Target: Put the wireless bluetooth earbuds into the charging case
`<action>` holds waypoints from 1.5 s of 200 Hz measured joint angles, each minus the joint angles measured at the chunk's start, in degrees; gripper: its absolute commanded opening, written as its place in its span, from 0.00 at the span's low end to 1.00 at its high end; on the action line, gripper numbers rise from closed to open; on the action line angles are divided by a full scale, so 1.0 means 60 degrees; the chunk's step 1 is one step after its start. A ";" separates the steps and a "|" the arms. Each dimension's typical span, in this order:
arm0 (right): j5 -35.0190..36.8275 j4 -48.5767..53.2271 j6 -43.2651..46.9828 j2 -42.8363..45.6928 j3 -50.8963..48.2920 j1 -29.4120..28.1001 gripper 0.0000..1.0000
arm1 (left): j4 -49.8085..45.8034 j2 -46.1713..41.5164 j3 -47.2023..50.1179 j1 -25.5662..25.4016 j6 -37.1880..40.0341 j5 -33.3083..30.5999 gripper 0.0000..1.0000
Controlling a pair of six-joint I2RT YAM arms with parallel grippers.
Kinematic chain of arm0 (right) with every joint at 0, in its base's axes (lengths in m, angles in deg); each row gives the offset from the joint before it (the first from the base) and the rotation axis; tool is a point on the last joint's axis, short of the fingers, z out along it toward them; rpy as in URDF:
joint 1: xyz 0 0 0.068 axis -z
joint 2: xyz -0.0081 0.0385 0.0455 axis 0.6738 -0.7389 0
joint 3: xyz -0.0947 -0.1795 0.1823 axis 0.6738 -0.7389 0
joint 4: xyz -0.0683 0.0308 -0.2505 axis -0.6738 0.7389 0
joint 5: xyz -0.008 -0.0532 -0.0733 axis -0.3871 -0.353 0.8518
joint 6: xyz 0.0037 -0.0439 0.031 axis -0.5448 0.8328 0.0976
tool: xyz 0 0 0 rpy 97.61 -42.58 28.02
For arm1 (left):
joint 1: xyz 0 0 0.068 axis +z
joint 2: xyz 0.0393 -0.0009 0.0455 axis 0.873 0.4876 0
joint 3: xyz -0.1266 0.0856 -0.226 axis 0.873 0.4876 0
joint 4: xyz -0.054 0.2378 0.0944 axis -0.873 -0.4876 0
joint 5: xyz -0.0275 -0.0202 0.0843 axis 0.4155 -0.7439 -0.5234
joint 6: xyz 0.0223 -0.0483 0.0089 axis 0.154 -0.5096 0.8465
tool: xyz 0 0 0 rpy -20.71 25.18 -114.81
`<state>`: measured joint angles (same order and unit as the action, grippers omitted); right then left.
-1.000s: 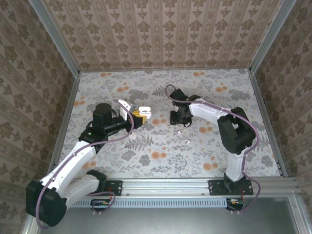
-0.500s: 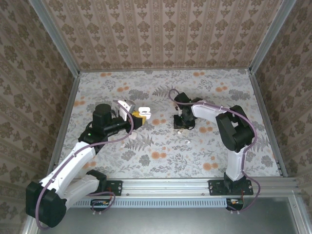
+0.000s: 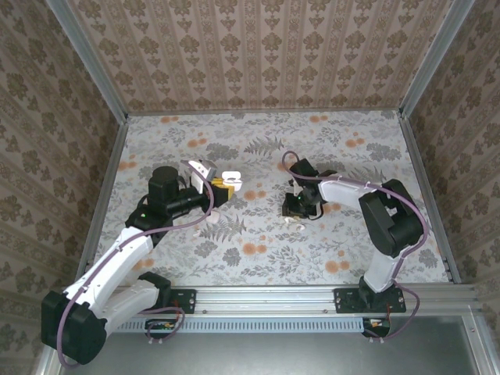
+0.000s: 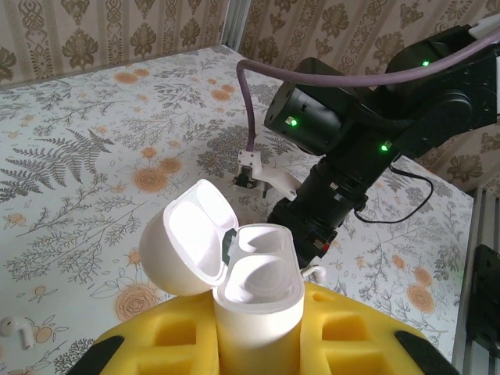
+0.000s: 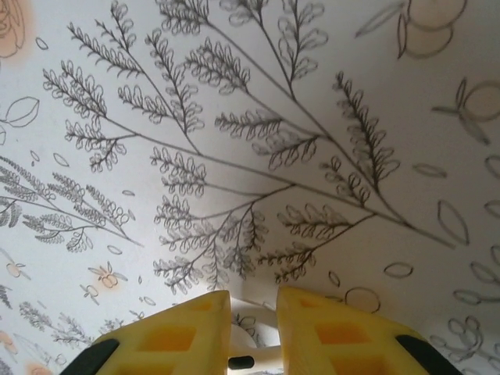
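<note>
The charging case (image 4: pixel 258 301) is held upright in the left gripper (image 4: pixel 262 336), whose yellow pads (image 4: pixel 351 332) are closed against its two sides. The lid (image 4: pixel 191 246) is hinged back, and both sockets appear unoccupied, although they are partly obscured by glare.

To the right of the case, and well apart from it, the right gripper (image 3: pixel 300 208) is positioned down at the table (image 3: pixel 258 266). In the right wrist view its fingers (image 5: pixel 176 332) are closed to a narrow gap, in which one earbud (image 5: pixel 251 337) is lodged. The firmness of this grip cannot be confirmed. A second earbud (image 4: pixel 17 330) is seen lying on the table near the case, on the lid side.

Each earbud is judged to be very light, rigid and smooth, and is therefore liable to slip or spring out from between the pads. It is best taken across the bulb, with the stem left free, so that the stem can be presented downwards into a socket. Closing force is to be kept low.
</note>
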<state>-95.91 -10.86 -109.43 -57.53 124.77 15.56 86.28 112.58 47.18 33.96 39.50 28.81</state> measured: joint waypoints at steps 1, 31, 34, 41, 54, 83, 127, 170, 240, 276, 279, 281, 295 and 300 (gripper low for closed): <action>-0.0004 0.0004 -0.0011 0.0007 -0.0007 -0.0004 0.29 | 0.0000 0.0000 0.0000 0.0000 0.0000 0.0000 0.00; -0.0098 0.0441 -0.0106 0.0317 -0.0215 -0.0087 0.33 | 0.0007 0.0007 0.0000 0.0000 0.0000 -0.0004 0.00; -0.0102 0.0492 -0.0113 0.0346 -0.0222 -0.0098 0.34 | 0.0011 0.0011 0.0000 0.0000 0.0000 0.0000 0.00; -0.0106 0.0572 -0.0109 0.0386 -0.0226 -0.0102 0.34 | 0.0036 0.0029 0.0000 0.0000 0.0000 0.0000 0.00; -0.0164 0.0656 -0.0113 0.0437 -0.0240 -0.0102 0.34 | 0.0080 0.0069 0.0000 0.0000 0.0000 0.0000 0.00; -0.0372 0.0627 -0.0251 0.0452 -0.0382 -0.0142 0.35 | 0.0175 0.0164 0.0000 0.0000 -0.0029 0.0000 0.00; -0.0637 0.0525 -0.0535 0.0506 -0.0550 -0.0448 0.38 | 0.0266 0.0164 0.0000 0.0000 -0.0033 0.0004 0.00; -0.0331 0.0594 -0.0714 0.0794 -0.0568 -0.0514 0.45 | 0.0284 0.0164 0.0000 0.0000 -0.0033 0.0004 0.00; 0.0827 0.1027 -0.0882 0.1687 -0.0561 -0.1122 0.42 | 0.0284 0.0160 0.0073 0.0000 -0.0033 0.0004 0.00; 0.1749 0.1198 -0.0430 0.1712 -0.0499 -0.2022 0.41 | 0.0284 0.0160 0.0084 0.0000 -0.0033 0.0069 0.00; 0.1880 0.1257 -0.0328 0.1712 -0.0470 -0.2124 0.41 | 0.0284 0.0160 0.0087 0.0000 -0.0033 0.0084 0.00; 0.1938 0.1275 -0.0313 0.1712 -0.0455 -0.2157 0.41 | 0.0284 0.0160 0.0091 0.0000 -0.0033 0.0098 0.00; 0.2503 0.1512 0.0175 0.1708 -0.0248 -0.2546 0.41 | 0.0280 0.0160 0.0102 0.0000 -0.0033 0.0146 0.00; 0.2692 0.1596 0.0328 0.1701 -0.0157 -0.2674 0.42 | 0.0284 0.0160 0.0109 0.0000 -0.0033 0.0149 0.00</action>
<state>-79.76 -1.29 -107.46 -47.32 123.83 -0.49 87.98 113.54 47.84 33.96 39.31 29.70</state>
